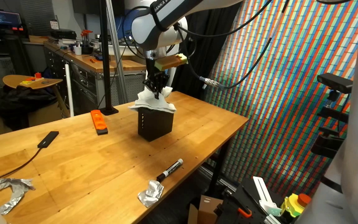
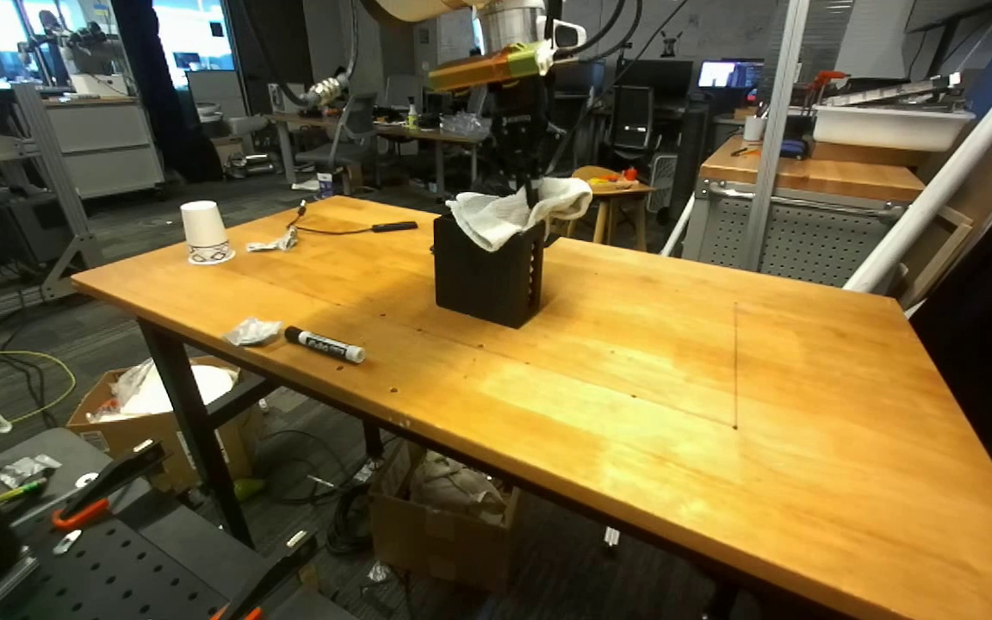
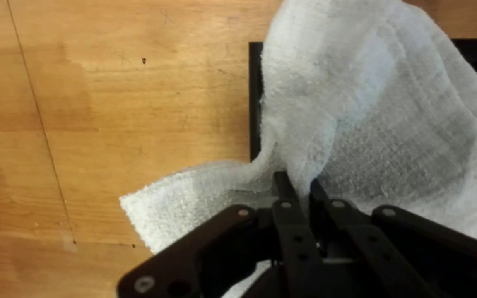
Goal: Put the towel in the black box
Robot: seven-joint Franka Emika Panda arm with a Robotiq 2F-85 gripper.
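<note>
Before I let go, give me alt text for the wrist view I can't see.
The pincer is shut on a bunched fold of white towel, which hides most of the black box. Its dark edge shows along the towel's left side and at upper right. Part of the towel extends lower left, past the box, above the wooden table.

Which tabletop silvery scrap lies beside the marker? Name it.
The compact scrap beside the marker, at its black end; the curved scrap lies near the paper cup.

Towel (image 3: 371, 132) rough matt cloth, black box (image 1: 155, 125) smooth matt, plastic by the look, table (image 2: 677, 353) smooth wood with a slight gloss, foil scraps (image 1: 151, 193) crinkled shiny metal, cup (image 2: 204, 227) matt, looks like paper.
</note>
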